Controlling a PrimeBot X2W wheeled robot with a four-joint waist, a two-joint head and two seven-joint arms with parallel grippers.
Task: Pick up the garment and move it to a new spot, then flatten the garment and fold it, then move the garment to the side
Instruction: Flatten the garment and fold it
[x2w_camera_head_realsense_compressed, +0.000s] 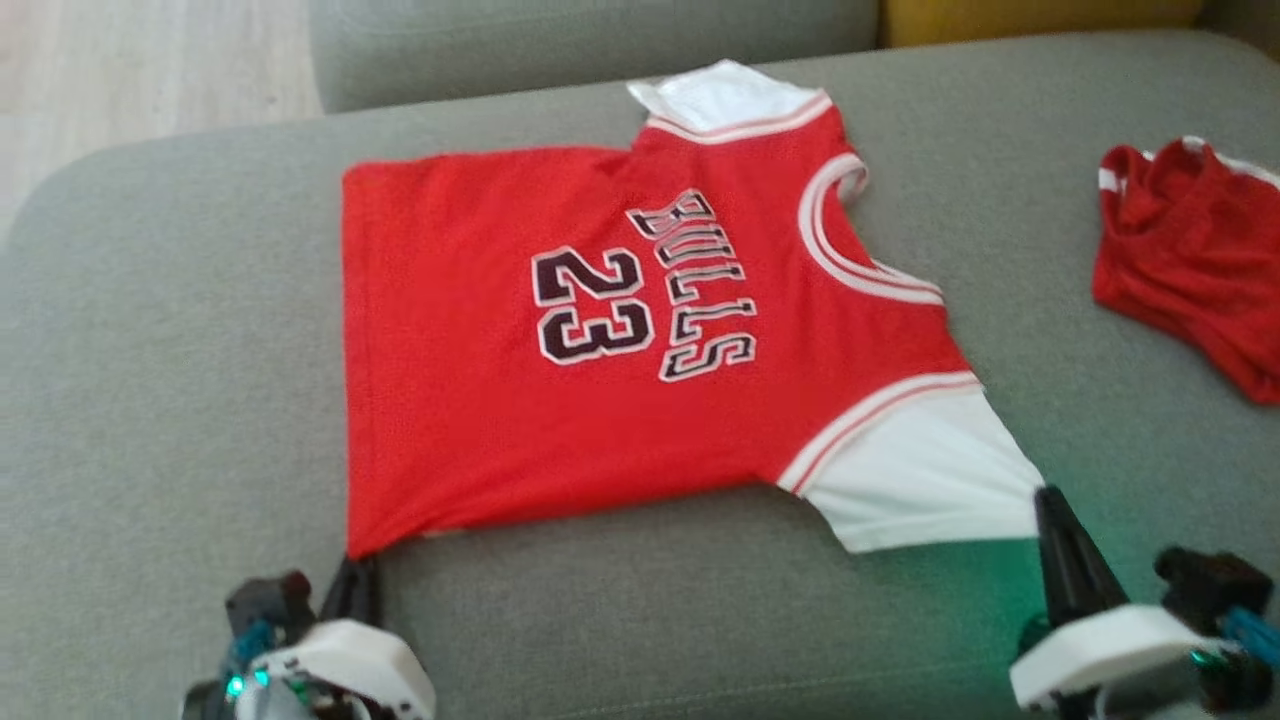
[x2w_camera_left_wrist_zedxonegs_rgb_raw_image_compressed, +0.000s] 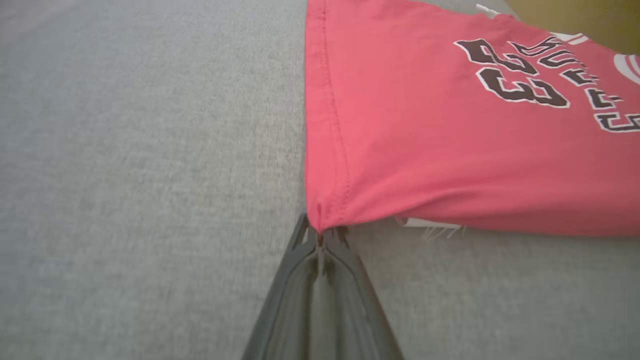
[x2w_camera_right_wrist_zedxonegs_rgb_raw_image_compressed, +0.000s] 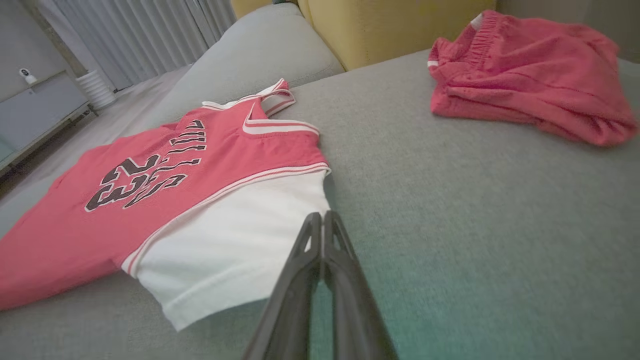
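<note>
The garment (x2w_camera_head_realsense_compressed: 450, 420) is a red jersey with "BULLS 23" lettering and white sleeves, spread flat on the grey sofa seat (x2w_camera_head_realsense_compressed: 150, 400). My left gripper (x2w_camera_head_realsense_compressed: 360, 562) is shut on the near corner of its bottom hem, and in the left wrist view the garment (x2w_camera_left_wrist_zedxonegs_rgb_raw_image_compressed: 425, 150) bunches into the gripper (x2w_camera_left_wrist_zedxonegs_rgb_raw_image_compressed: 320, 232) at that corner. My right gripper (x2w_camera_head_realsense_compressed: 1048, 497) is shut at the near white sleeve's outer edge. In the right wrist view this gripper (x2w_camera_right_wrist_zedxonegs_rgb_raw_image_compressed: 323, 216) pinches the edge of the white sleeve in its closed tips.
A second red piece of clothing (x2w_camera_head_realsense_compressed: 1190, 260) lies crumpled on the seat to the right, also seen as the red heap (x2w_camera_right_wrist_zedxonegs_rgb_raw_image_compressed: 525, 85). A grey back cushion (x2w_camera_head_realsense_compressed: 590, 40) and a yellow cushion (x2w_camera_right_wrist_zedxonegs_rgb_raw_image_compressed: 390, 25) stand behind. The seat's rounded edge drops to pale floor (x2w_camera_head_realsense_compressed: 150, 60) at the far left.
</note>
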